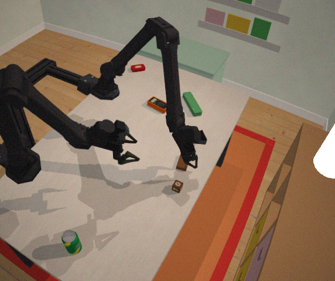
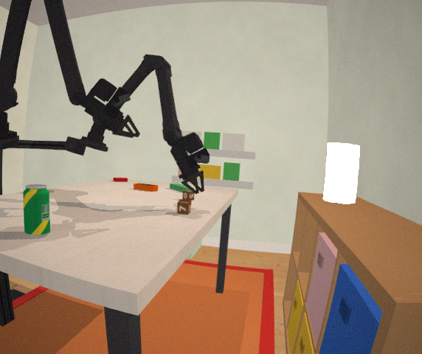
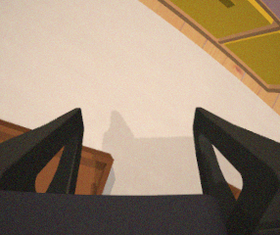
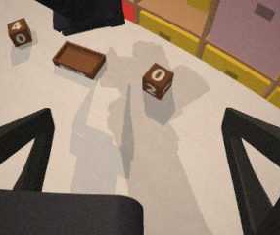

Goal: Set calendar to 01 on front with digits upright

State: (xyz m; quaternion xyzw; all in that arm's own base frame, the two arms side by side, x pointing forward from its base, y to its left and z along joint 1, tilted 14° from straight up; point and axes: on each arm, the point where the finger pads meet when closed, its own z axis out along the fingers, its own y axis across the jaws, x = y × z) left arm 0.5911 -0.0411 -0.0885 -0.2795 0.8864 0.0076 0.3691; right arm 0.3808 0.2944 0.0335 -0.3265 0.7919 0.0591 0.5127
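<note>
The brown tray (image 1: 181, 164) lies empty near the table's far edge; it also shows in the right wrist view (image 4: 79, 59) and at the lower left of the left wrist view (image 3: 42, 157). One brown cube (image 1: 177, 185) lies on the table a little away from the tray, with 0 and 2 showing in the right wrist view (image 4: 158, 81). The other cube (image 4: 19, 31) (image 2: 188, 195), showing 4 and 0, lies on the tray's other side. My left gripper (image 1: 191, 161) hovers low beside the tray, with its fingers apart and only bare table between them. My right gripper (image 1: 136, 150) is open and empty, raised over the table's middle.
A green can (image 1: 71, 242) stands near the front corner. An orange meter (image 1: 157, 104), a green block (image 1: 191, 103) and a small red item (image 1: 137, 67) lie behind the arms. A shelf unit (image 2: 355, 266) with coloured drawers stands beyond the table's edge.
</note>
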